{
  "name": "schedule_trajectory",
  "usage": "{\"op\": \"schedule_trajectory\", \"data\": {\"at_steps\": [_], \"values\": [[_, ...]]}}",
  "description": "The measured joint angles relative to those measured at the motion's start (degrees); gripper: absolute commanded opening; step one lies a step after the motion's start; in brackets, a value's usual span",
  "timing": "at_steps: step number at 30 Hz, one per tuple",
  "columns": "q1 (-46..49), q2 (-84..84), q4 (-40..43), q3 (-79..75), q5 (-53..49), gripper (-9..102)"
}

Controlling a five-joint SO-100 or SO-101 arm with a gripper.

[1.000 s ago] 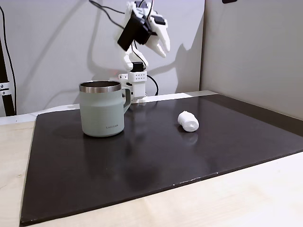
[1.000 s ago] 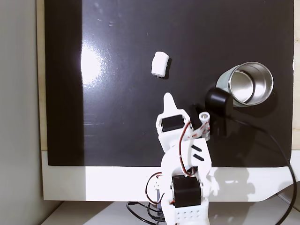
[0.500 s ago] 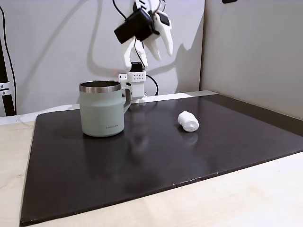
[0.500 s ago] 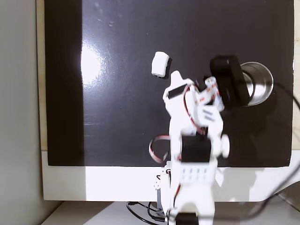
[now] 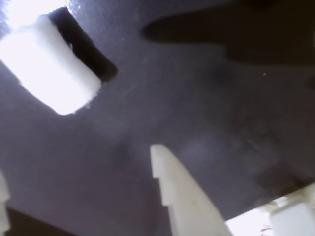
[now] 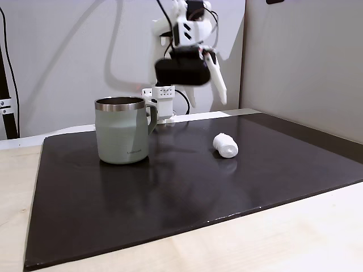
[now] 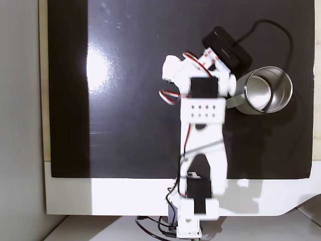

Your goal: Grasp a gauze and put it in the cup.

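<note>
Claw (image 6: 205, 85), jaws spread wide and empty, hangs above the dark mat (image 6: 170, 187) in a fixed view, upper centre of the frame. In the wrist view one pale fingertip (image 5: 167, 182) rises from the bottom edge; the gauze (image 5: 49, 73) lies at upper left, off the jaws' centreline. In a fixed view the gauze (image 6: 226, 145) rests right of centre, well apart from the cup (image 6: 122, 129) at left. Likely failure: descending off-centre, so that one finger nudges the soft roll and it rolls away instead of entering the gap.
</note>
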Motion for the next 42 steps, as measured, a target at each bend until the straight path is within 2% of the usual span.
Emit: {"op": "schedule_trajectory", "data": {"at_steps": [9,14,29,34,36,40,42], "values": [[-0.4,-22.8,9.1,-24.7,-1.4,36],[-1.8,-31.6,11.3,-34.5,-1.5,36],[-4.7,-47.5,12.0,-48.3,-0.7,34],[-6.2,-49.0,12.0,-48.8,-0.7,27],[-6.3,-49.3,12.0,-49.5,-0.3,22],[-6.4,-49.5,12.0,-50.2,0.4,3],[-6.4,-49.9,12.3,-50.6,1.1,0]]}}
